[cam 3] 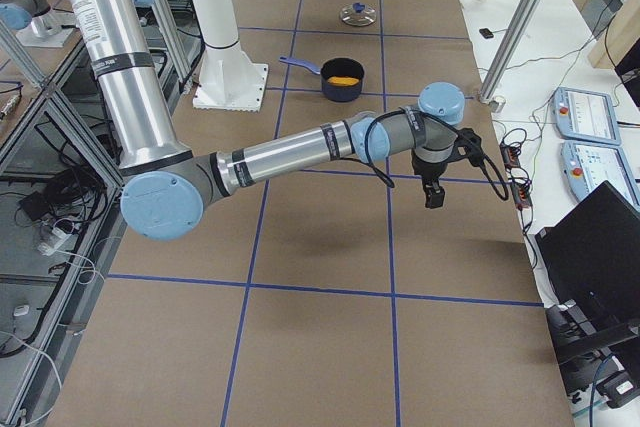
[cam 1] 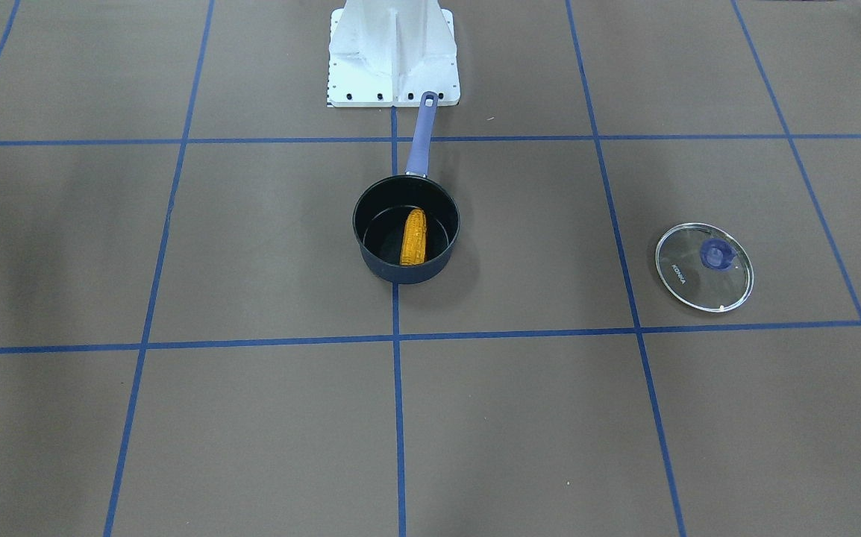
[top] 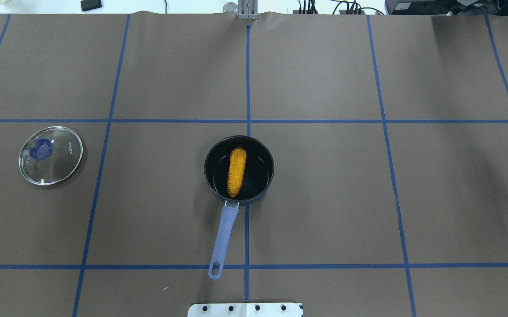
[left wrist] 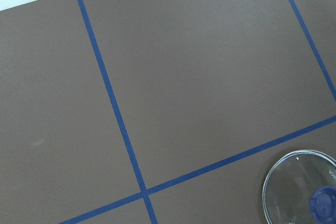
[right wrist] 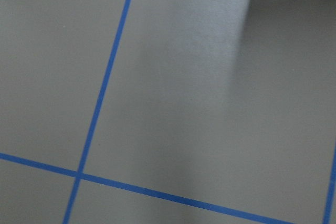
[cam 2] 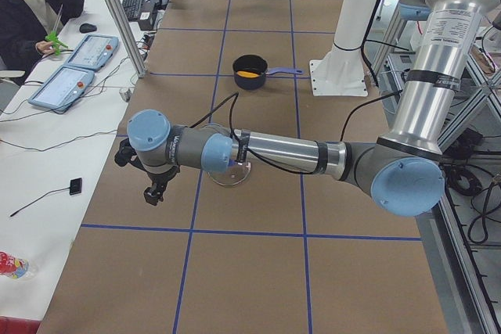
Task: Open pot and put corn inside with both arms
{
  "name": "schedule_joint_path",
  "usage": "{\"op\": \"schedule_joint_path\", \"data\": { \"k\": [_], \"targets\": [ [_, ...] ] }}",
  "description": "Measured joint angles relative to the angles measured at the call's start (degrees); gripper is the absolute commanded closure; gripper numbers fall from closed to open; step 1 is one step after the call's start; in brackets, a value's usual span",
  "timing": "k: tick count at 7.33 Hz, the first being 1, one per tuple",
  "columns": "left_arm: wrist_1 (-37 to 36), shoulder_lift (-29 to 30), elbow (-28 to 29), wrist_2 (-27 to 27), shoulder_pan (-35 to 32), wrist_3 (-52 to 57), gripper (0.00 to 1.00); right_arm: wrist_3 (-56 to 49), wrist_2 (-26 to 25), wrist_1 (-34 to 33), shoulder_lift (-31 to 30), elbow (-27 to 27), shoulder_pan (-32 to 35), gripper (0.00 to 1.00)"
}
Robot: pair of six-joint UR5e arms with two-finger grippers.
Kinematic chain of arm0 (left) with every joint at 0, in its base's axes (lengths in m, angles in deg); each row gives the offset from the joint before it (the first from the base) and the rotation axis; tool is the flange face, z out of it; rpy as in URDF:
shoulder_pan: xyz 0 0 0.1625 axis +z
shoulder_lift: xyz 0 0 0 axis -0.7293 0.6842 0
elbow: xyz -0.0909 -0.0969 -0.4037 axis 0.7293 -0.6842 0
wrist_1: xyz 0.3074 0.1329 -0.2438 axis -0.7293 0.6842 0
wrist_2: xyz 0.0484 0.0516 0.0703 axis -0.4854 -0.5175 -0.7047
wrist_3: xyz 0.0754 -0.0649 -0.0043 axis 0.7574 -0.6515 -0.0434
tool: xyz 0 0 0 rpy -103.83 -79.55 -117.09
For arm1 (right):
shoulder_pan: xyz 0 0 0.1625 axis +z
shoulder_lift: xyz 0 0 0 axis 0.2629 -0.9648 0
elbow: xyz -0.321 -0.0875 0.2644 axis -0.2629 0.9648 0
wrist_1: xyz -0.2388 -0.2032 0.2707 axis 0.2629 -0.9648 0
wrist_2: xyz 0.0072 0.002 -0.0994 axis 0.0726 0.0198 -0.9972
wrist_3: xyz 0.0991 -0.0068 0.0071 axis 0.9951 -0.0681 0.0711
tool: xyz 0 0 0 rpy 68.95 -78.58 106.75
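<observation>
Pot (cam 1: 393, 270): lid off, at the middle of the table (top: 324, 198), on a blue tape line; handle points at the white base plate (cam 1: 393, 56).
Corn (top: 236, 171): lies inside the pot, in line with the handle.
Lid (top: 58, 160): flat on the table, knob up, well apart from the pot, on the robot's left.
Left gripper (cam 2: 155, 191): above the table near the lid; open.
Right gripper (cam 3: 433, 193): above the table's far right end, well away from the pot; open too.

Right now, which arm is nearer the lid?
The left arm: the glass lid lies on its side and shows in its wrist view; the right arm is beyond the pot.
</observation>
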Motion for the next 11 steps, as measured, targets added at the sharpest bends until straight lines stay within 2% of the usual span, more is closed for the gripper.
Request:
{"op": "schedule_joint_path", "data": {
  "k": [2,5,9,11],
  "targets": [
    [0.4,-0.1,1.7,0.0,-0.8,0.3,0.02,-5.5,0.2,-0.2,-3.7,0.8,3.7,0.00],
    [0.6,-2.6,2.7,-0.4,-2.0,3.3,0.02,-6.5,0.1,0.5,-7.2,0.5,5.0,0.00],
    [0.8,-8.4,3.3,-0.6,-3.3,6.5,0.02,-5.7,-0.5,0.6,-8.2,0.2,5.0,0.00],
    [0.9,-9.3,3.3,-0.6,-3.4,6.5,0.02,-5.7,-0.7,0.7,-8.3,0.1,5.0,0.00]
  ]
}}
